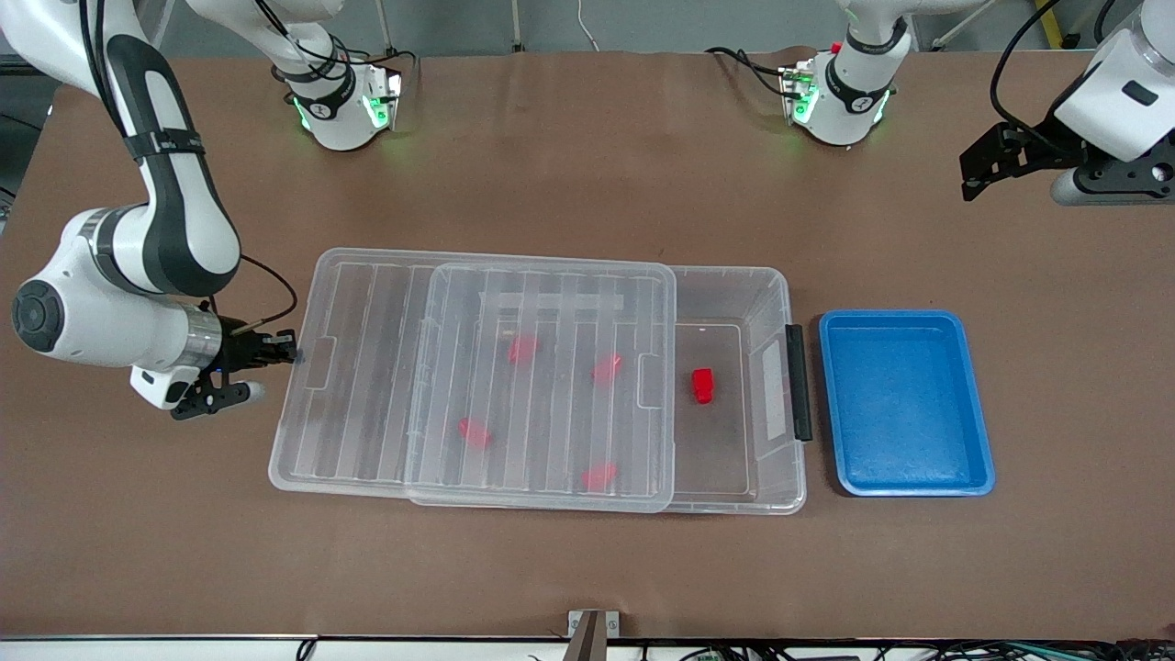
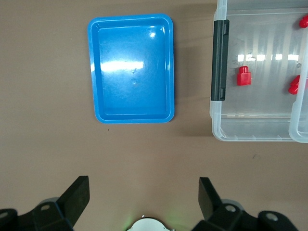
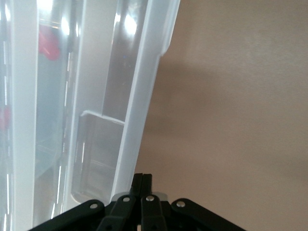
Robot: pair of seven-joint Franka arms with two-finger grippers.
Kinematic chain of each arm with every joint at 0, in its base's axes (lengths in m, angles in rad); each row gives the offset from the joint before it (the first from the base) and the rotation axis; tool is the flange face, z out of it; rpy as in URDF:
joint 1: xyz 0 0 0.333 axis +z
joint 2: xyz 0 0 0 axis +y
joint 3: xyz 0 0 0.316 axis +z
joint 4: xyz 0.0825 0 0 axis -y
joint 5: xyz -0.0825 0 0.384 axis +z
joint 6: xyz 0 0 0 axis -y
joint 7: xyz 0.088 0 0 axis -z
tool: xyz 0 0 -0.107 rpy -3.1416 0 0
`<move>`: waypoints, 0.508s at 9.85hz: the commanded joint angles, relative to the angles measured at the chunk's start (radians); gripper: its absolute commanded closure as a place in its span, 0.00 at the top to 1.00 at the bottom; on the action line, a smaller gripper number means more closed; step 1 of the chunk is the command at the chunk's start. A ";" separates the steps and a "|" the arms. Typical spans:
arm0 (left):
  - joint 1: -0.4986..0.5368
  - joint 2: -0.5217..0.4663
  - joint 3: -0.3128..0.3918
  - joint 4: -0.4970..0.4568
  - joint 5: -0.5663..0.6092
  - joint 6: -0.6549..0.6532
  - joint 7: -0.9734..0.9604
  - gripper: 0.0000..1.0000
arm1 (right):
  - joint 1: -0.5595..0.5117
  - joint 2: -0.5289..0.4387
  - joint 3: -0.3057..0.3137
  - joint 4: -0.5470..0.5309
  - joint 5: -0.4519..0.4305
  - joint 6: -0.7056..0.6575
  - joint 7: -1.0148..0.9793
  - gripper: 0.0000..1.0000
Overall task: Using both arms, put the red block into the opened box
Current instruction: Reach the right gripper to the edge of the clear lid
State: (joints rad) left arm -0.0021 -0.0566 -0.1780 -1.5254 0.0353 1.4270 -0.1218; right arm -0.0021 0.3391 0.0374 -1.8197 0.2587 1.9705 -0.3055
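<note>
The clear box (image 1: 778, 280) lies mid-table. Its ribbed lid (image 1: 367, 367) is slid toward the right arm's end, leaving the black-latch (image 1: 799, 381) end uncovered. One red block (image 1: 702, 386) lies in that uncovered part and also shows in the left wrist view (image 2: 243, 76). Several more red blocks show blurred under the lid. My right gripper (image 1: 292, 351) is shut on nothing, its tips at the lid's short edge (image 3: 144, 96). My left gripper (image 1: 978, 174) hangs open and empty, high over bare table by the blue tray.
A blue tray (image 1: 904, 404) stands empty beside the box's latch end, toward the left arm's end of the table. Brown tabletop surrounds both. The arm bases (image 1: 340, 101) stand along the table's edge farthest from the front camera.
</note>
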 commanded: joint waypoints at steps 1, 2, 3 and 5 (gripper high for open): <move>0.008 -0.006 0.000 -0.038 -0.018 -0.003 0.004 1.00 | -0.007 0.014 0.051 -0.006 0.043 -0.007 -0.003 0.00; 0.002 -0.006 -0.001 -0.036 -0.023 -0.003 0.004 1.00 | -0.004 0.021 0.061 -0.004 0.045 -0.004 -0.003 0.00; -0.001 -0.003 -0.001 -0.032 -0.035 -0.002 0.002 1.00 | -0.004 0.032 0.087 0.003 0.045 -0.001 -0.001 0.00; -0.001 -0.003 -0.023 -0.032 -0.038 0.001 -0.001 1.00 | -0.003 0.054 0.123 0.023 0.045 0.004 0.000 0.00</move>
State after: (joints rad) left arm -0.0034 -0.0566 -0.1882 -1.5254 0.0097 1.4270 -0.1218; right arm -0.0005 0.3684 0.1327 -1.8159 0.2775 1.9698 -0.3053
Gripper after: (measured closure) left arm 0.000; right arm 0.991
